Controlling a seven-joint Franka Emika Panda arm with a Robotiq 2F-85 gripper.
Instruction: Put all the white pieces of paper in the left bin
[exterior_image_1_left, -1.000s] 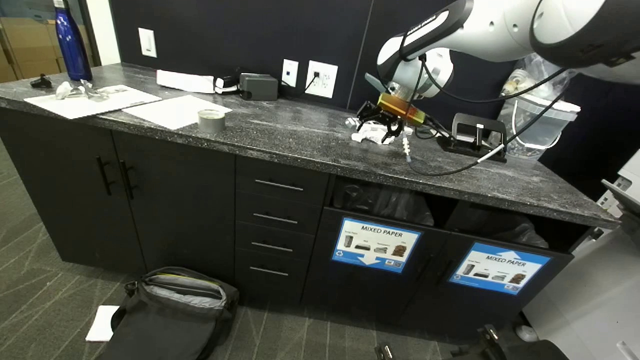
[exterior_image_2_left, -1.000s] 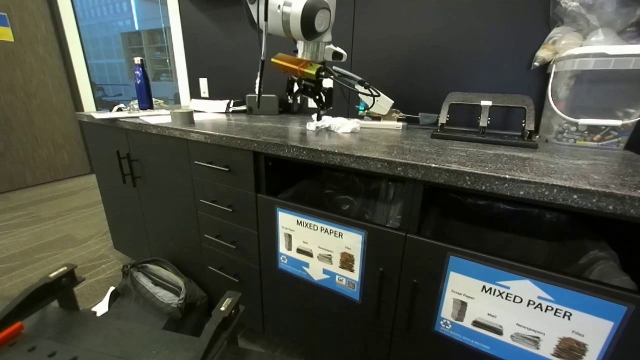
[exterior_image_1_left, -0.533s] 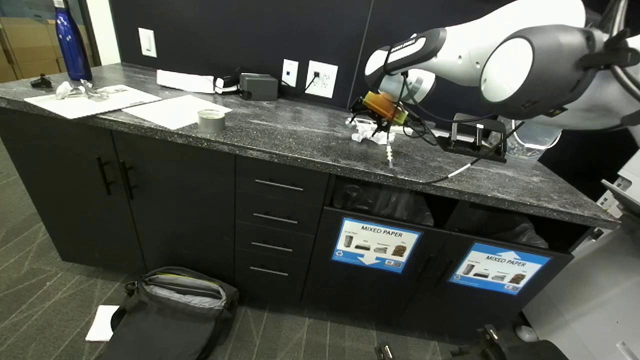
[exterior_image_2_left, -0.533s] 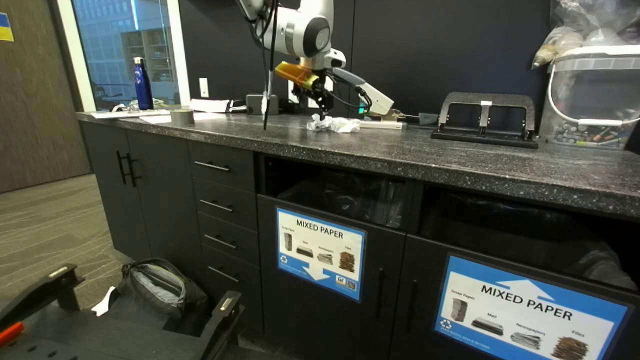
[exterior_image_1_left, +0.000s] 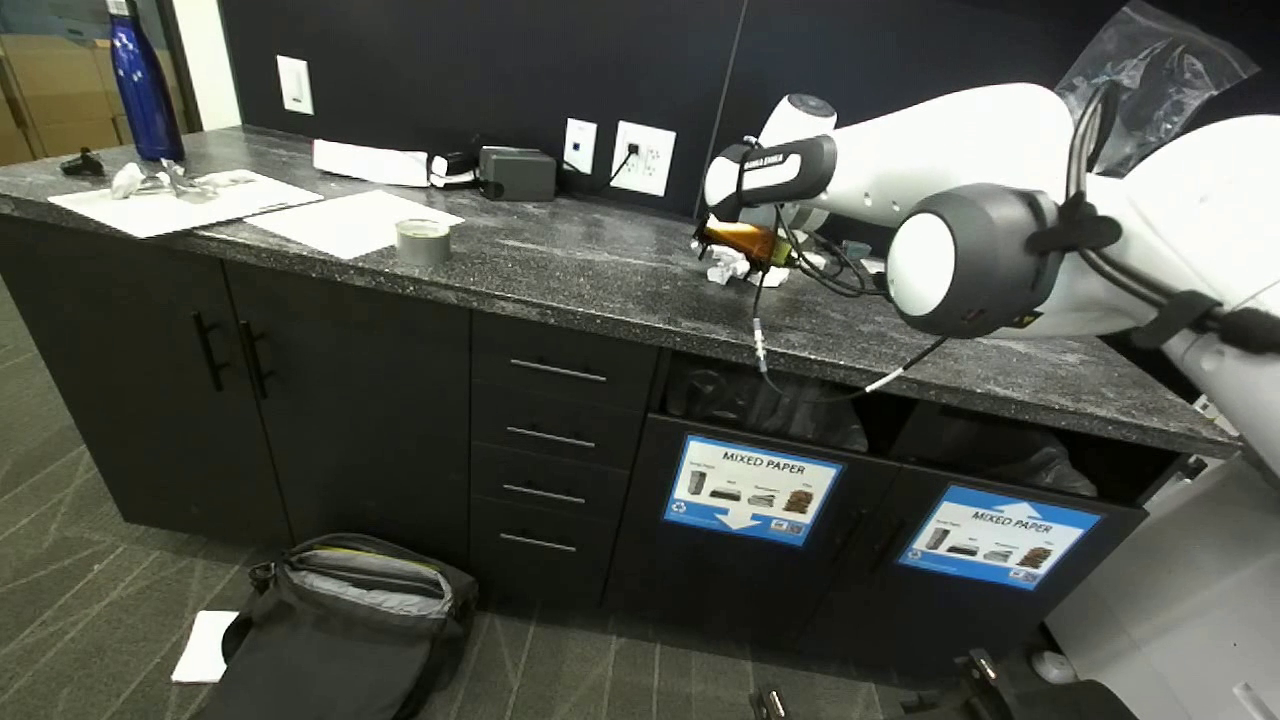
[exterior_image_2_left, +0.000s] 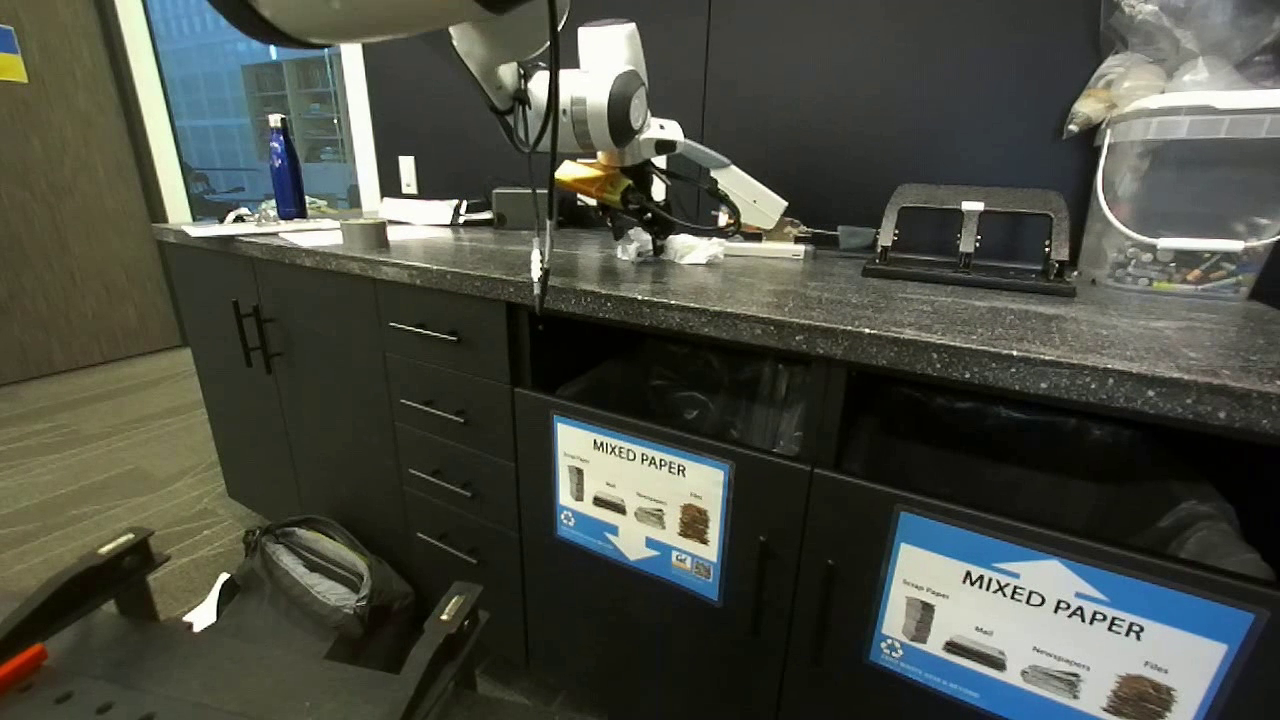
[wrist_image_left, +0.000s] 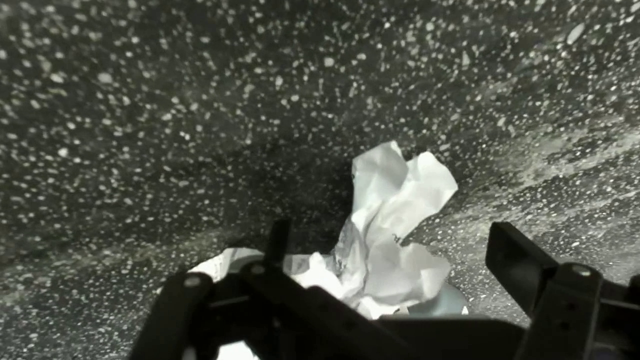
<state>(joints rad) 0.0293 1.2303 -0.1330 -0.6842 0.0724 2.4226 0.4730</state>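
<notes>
wrist view: the gripper hangs with its fingers apart, crumpled paper on the counter showing between them. a secure grasp would centre the bulk, descend nearly to the counter, close gently, and lift clear before crossing to the left bin.

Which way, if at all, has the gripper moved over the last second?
Yes, downward: against the unmoved hole punch in an exterior view, the gripper now sits lower, close by the crumpled white paper on the countertop.
</notes>
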